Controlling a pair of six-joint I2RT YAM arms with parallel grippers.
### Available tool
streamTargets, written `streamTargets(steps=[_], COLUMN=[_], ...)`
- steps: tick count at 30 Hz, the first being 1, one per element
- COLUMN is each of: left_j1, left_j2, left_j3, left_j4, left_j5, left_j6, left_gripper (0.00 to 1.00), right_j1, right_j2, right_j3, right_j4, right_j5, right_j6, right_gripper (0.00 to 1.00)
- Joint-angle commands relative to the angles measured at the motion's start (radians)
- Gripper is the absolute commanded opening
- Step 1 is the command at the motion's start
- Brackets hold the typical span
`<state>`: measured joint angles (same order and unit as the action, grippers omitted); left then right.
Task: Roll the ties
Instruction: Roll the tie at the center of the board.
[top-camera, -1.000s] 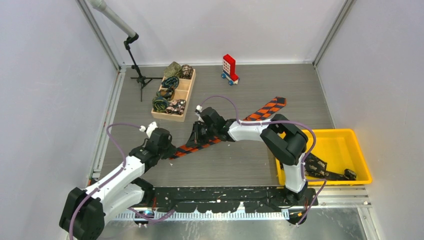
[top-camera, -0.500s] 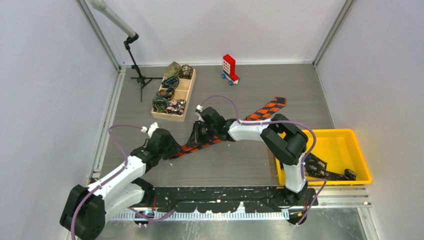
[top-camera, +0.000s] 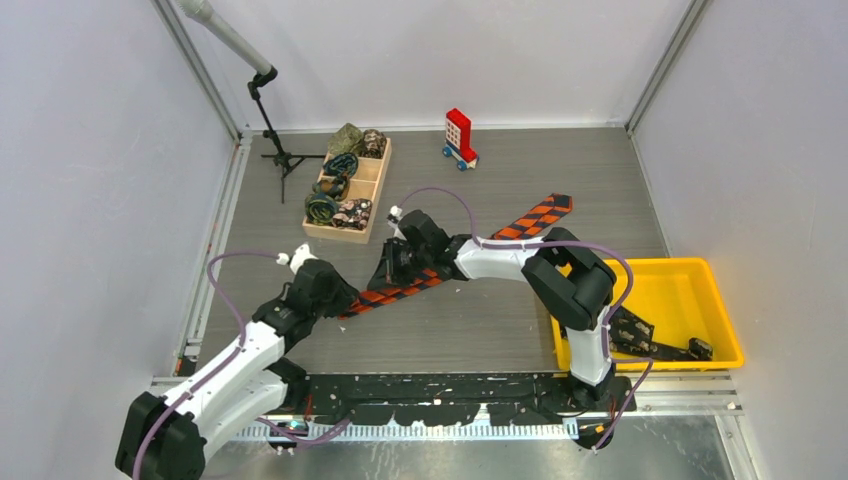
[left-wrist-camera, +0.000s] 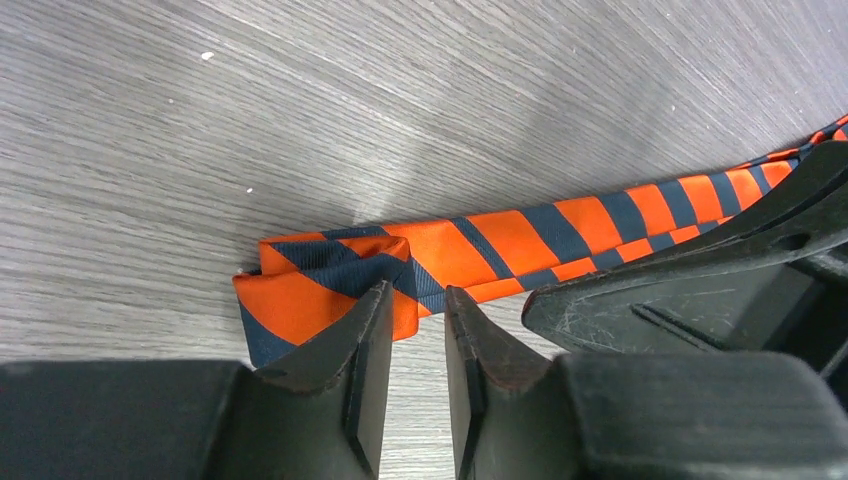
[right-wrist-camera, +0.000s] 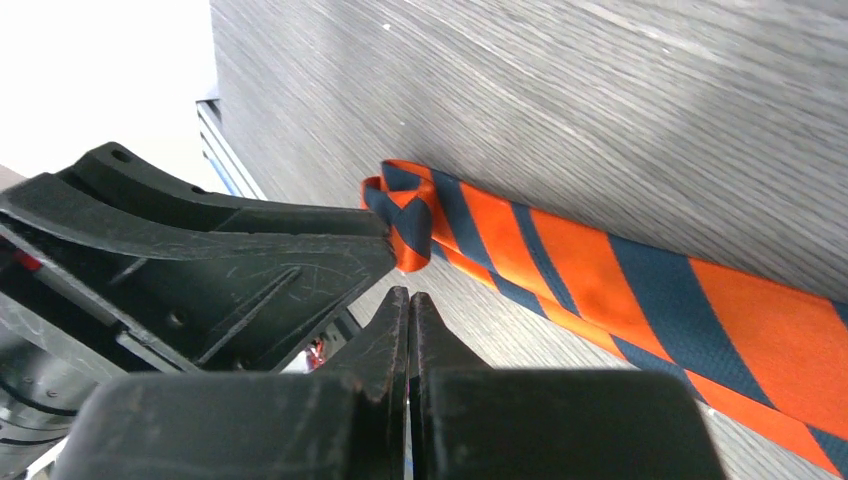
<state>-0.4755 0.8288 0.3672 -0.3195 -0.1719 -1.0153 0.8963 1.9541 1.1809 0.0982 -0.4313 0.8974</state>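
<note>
The orange-and-black tie (top-camera: 470, 252) lies flat and diagonal on the table, wide end at the far right. Its narrow end (left-wrist-camera: 330, 285) is folded over once. My left gripper (top-camera: 345, 300) sits at that fold; in the left wrist view its jaws (left-wrist-camera: 418, 295) stand a narrow gap apart, with the fold's edge partly between them and one fingertip (left-wrist-camera: 375, 300) over the fold. My right gripper (top-camera: 388, 275) is shut and empty beside the tie, close to the fold; in the right wrist view (right-wrist-camera: 409, 296) the tie (right-wrist-camera: 620, 290) runs to its right.
A wooden tray (top-camera: 335, 236) with several rolled ties (top-camera: 322, 207) stands at the back left, next to a black stand (top-camera: 280, 155). A red-and-white toy block (top-camera: 459, 137) is at the back. A yellow bin (top-camera: 700, 272) is at the right.
My left gripper has shifted a little toward the tie's folded narrow end. The right gripper has edged slightly up and left. The tie has barely moved.
</note>
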Motion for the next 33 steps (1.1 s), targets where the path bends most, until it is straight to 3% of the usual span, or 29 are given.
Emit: streamTargets(steps=[1,9,33], left_j1=[0.003,0.003,0.003], left_j2=[-0.045,-0.073,-0.089], left_j3=[-0.001,-0.018,-0.057], left_j4=[-0.040,-0.081,-0.076], left_j5=[-0.040,-0.063,-0.069], left_j6=[0.003,-0.002,-0.014], left_gripper=[0.26,0.00,0.00], right_j1=[0.013,0.030,0.074], right_j2=[-0.020,0.009,0.175], right_j3=[0.069,0.108,0.195], right_j4=[0.040,0.048,0.072], right_j5=[-0.027,-0.041,-0.069], right_j6=[0.022,0.042,0.074], right_gripper=[0.02,0.02,0.01])
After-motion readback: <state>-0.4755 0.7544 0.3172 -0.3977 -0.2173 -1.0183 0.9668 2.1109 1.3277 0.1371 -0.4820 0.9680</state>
